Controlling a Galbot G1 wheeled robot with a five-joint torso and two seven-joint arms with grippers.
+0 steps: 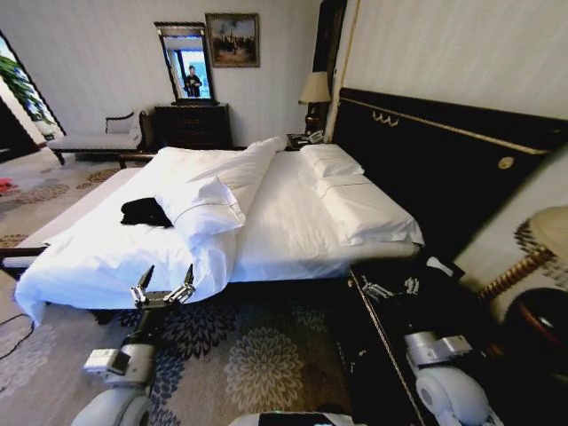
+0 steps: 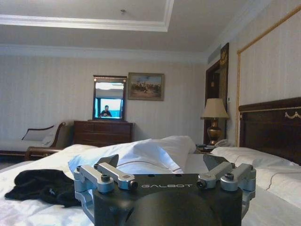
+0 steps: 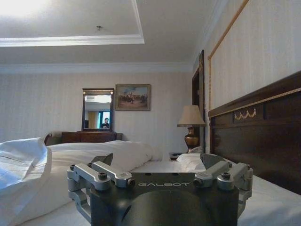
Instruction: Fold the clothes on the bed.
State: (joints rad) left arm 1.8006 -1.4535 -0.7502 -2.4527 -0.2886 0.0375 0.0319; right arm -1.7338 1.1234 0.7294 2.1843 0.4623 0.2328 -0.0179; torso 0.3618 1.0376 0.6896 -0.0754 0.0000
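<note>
The clothes (image 1: 146,211) are a crumpled black heap on the left part of the bed (image 1: 284,235), close to a turned-back fold of white duvet. They also lie on the sheet in the left wrist view as the clothes (image 2: 42,186). My left gripper (image 1: 165,282) hovers open at the bed's near edge, short of the heap, its jaws spread in its own view, left gripper (image 2: 160,162). My right gripper (image 1: 393,286) is open by the near right corner of the mattress, pointing along the bed, right gripper (image 3: 157,160).
Pillows (image 1: 368,209) lie along the dark headboard (image 1: 444,151). A folded duvet (image 1: 209,200) rises mid-bed. A lamp (image 1: 541,240) and dark nightstand stand at my right. A chaise longue (image 1: 93,139) and dresser (image 1: 191,124) line the far wall. Floral carpet (image 1: 257,355) lies below.
</note>
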